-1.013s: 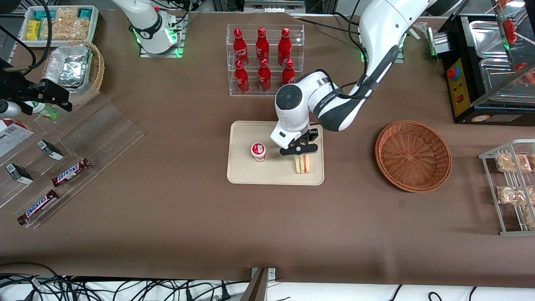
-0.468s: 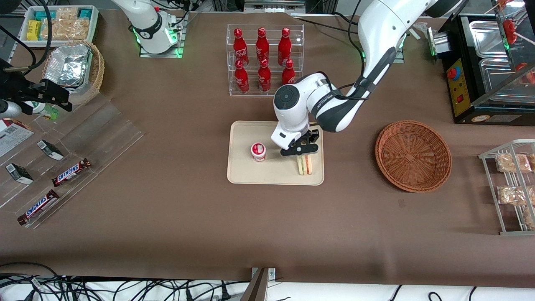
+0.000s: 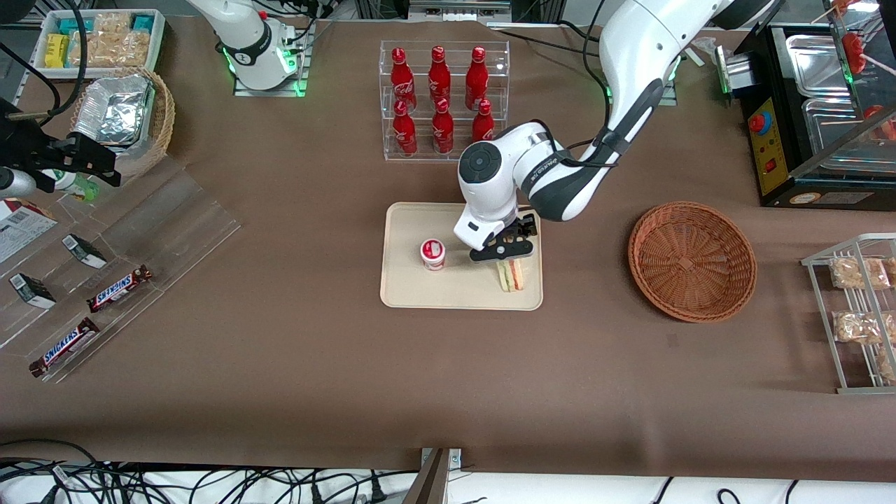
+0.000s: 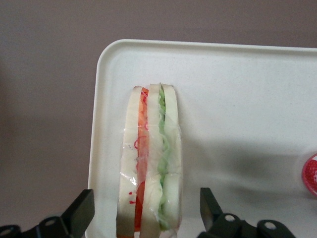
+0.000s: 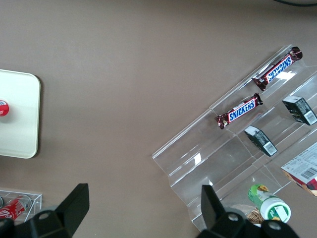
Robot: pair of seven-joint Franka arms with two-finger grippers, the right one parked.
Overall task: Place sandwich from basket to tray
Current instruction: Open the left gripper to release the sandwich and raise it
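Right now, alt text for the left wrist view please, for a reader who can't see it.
A clear-wrapped sandwich stands on edge on the cream tray, near its rounded corner. The left arm's end effector is above it, its open fingers apart from the bread on either side. Brown table surrounds the tray.

A: Where is the front camera mounted?
B: High, facing down over the whole table (image 3: 280, 364), arms included.

A: And the left wrist camera?
B: Close above the tray (image 4: 257, 89), looking straight down past the gripper (image 4: 147, 218), its fingers spread either side of the sandwich (image 4: 151, 168).

A: What do views share?
B: The tray (image 3: 402, 280) shows in all three; the right wrist camera catches its corner (image 5: 20, 119) from higher up
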